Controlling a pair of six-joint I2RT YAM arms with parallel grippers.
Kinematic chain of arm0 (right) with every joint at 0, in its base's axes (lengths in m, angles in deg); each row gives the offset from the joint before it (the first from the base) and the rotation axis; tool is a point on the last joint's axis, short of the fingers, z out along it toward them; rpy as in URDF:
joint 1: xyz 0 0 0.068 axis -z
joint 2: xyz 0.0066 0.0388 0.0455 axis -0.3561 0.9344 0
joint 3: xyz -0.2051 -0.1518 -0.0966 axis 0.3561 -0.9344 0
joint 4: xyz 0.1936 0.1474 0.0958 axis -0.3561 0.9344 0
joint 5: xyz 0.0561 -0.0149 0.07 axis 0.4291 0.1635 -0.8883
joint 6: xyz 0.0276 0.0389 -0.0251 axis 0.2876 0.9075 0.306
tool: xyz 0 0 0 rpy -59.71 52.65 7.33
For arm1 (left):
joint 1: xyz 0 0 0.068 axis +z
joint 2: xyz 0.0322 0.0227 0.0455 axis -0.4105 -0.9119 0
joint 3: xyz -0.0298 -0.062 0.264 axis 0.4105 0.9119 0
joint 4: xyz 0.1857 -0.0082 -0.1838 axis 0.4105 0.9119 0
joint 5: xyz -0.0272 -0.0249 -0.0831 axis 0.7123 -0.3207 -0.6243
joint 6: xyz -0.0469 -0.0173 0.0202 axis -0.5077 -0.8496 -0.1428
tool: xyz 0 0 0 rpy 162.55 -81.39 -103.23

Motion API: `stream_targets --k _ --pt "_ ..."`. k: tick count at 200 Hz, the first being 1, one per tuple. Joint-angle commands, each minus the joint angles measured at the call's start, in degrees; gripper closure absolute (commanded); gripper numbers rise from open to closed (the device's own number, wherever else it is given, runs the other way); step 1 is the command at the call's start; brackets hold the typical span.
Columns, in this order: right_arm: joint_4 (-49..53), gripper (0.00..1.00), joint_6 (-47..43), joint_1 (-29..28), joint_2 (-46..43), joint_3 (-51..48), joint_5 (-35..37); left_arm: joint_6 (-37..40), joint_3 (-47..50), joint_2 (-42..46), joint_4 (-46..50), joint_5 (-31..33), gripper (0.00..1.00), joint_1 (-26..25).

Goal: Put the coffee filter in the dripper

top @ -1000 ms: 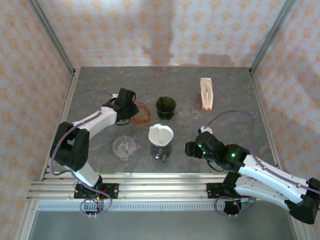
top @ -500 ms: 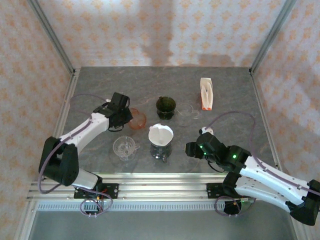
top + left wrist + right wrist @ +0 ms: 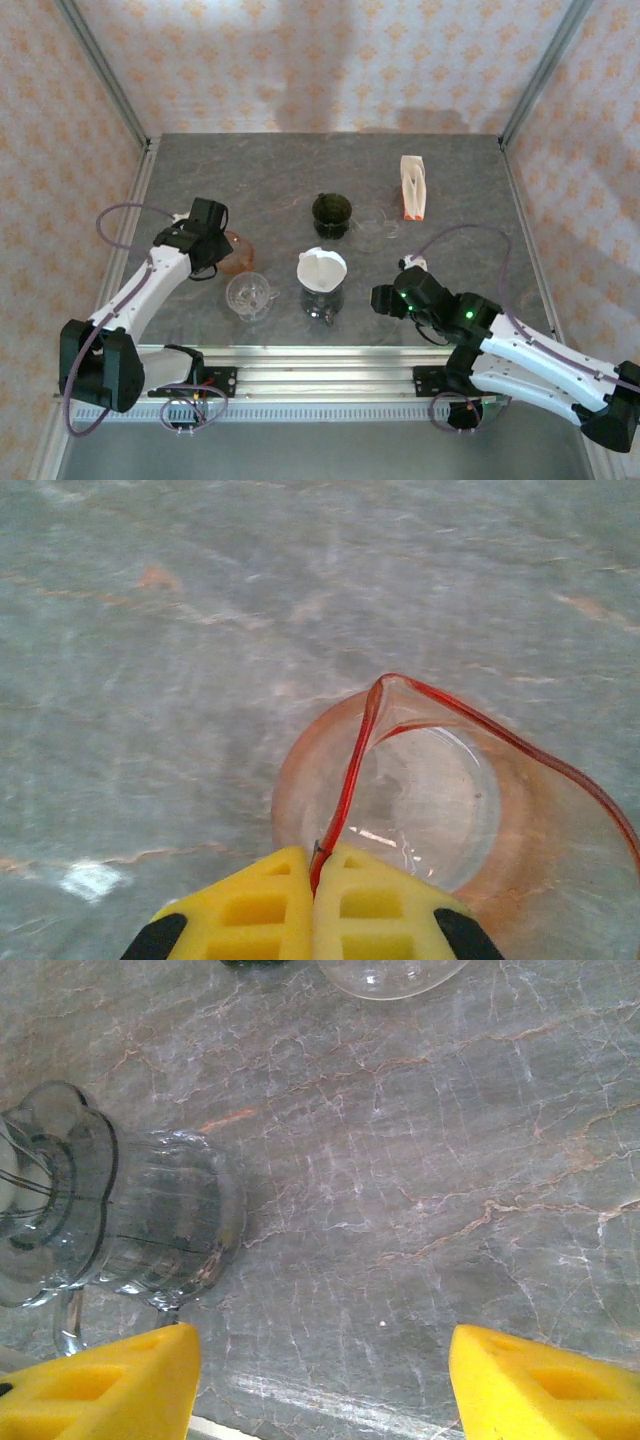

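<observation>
Placement is judged not yet done: the white cone-shaped paper coffee filter [image 3: 321, 267] sits in the mouth of the clear ribbed glass vessel [image 3: 110, 1210] at the centre of the grey marble table [image 3: 450, 190], and this vessel serves as the reference below. The left gripper [image 3: 312, 865] is to the left of the vessel and slightly beyond it. Its yellow pads are pressed together on the thin rim wall of the orange translucent cup with a spout, one pad inside and one outside. Whether the cup base rests on the table cannot be told. The right gripper [image 3: 322, 1375] hangs just to the right of the vessel with its pads spread wide and nothing between them. The step in hand appears to be moving the orange cup aside. The next move calls for setting the orange cup down and releasing it. The filter edge should then be pinched lightly, since paper creases, and lowered point-down into the cone.
</observation>
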Motion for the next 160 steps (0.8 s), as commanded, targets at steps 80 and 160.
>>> stream_targets --k 80,160 --pt "-3.4 0.33 1.18 0.19 -0.73 -2.71 0.4 1.2 1.9 -0.55 1.42 6.58 0.95 1.67" --pt "-4.84 0.33 1.65 0.19 -0.53 -3.76 -1.08 0.0 3.75 -2.36 -0.21 5.66 0.87 2.29"
